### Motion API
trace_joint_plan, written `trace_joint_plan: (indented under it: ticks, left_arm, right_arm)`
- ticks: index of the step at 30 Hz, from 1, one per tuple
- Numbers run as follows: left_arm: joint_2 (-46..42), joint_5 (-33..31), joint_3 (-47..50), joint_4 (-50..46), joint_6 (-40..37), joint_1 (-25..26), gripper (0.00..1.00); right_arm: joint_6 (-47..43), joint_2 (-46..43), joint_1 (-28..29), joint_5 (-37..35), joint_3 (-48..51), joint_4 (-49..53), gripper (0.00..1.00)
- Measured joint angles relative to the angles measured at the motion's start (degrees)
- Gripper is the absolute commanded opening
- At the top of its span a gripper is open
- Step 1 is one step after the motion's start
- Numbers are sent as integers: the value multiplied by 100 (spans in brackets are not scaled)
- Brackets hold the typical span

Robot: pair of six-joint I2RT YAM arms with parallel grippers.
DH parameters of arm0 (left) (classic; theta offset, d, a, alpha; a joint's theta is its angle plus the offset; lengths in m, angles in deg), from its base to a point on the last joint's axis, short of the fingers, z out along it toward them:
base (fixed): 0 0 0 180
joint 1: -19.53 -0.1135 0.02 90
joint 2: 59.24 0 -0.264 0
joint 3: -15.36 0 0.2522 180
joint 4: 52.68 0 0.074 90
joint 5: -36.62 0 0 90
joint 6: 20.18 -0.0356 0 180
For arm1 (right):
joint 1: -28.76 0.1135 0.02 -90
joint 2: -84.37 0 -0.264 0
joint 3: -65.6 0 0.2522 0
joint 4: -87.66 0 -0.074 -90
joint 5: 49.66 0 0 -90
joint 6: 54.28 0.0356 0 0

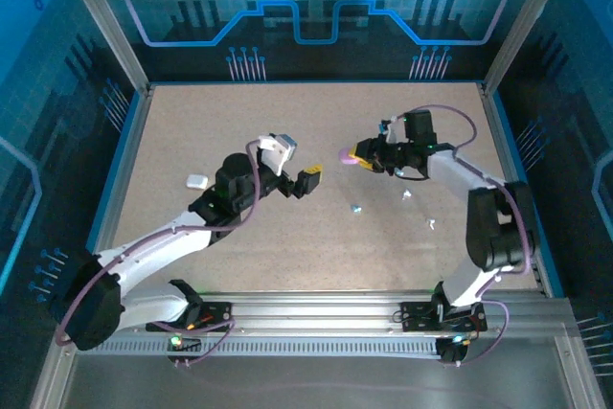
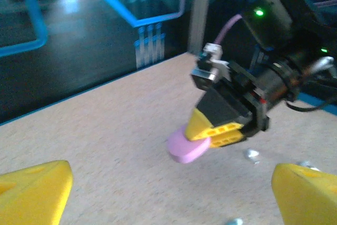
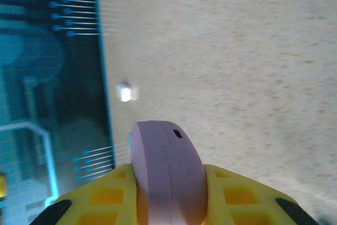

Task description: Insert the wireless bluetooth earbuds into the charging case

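**Lilac case clamped in the right gripper, earbuds loose on the table**

In the top view the table (image 1: 192,122) is a pale, speckled board with a fine grainy surface. Nearest to the arm bases, at about 4 o'clock from the table centre, lies the third earbud (image 1: 432,224), a tiny shiny speck. The first earbud (image 1: 355,208) is also at 4 o'clock but closer to the centre, and the second earbud (image 1: 406,195) is at about 3 o'clock. All three lie apart from each other and no gripper touches them.

The left gripper (image 1: 308,182) hangs near the centre. In the left wrist view its yellow fingers (image 2: 37,191) are blunt plastic wedges that stand wide apart, with nothing between them.

At 9 o'clock a small white piece (image 1: 196,180) with rounded corners rests on the board; I cannot tell what it is.

A little farther, at 2 o'clock from the left gripper, the right gripper (image 1: 362,155) is clamped on the charging case (image 1: 347,157). The case is a smooth, matte lilac pebble with a small dark slot in its edge, gripped by its two flat faces between ribbed yellow pads (image 3: 105,198). It is lifted above the board.
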Motion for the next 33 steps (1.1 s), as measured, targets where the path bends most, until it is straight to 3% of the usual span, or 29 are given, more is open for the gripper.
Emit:
trace_joint_plan:
  ticks: [8,15,24,33]
  left_arm:
    - [-177,-601,-249,-1381,579,-363,99]
    - [-793,-743,-254,-1847,1001,-476,99]
    - [-1075,-763,-254,-2205,1279,-750,99]
    - [-1073,-763,-251,-2317,1279,-761,99]
  right_arm:
    - [-374,1510,315,-275,-1110,306,17]
    - [-472,2441,522,-284,-1860,407,20]
    - [-721,2861,522,-262,-2330,778,36]
    - [-1060,2872,522,-435,-2520,1241,42]
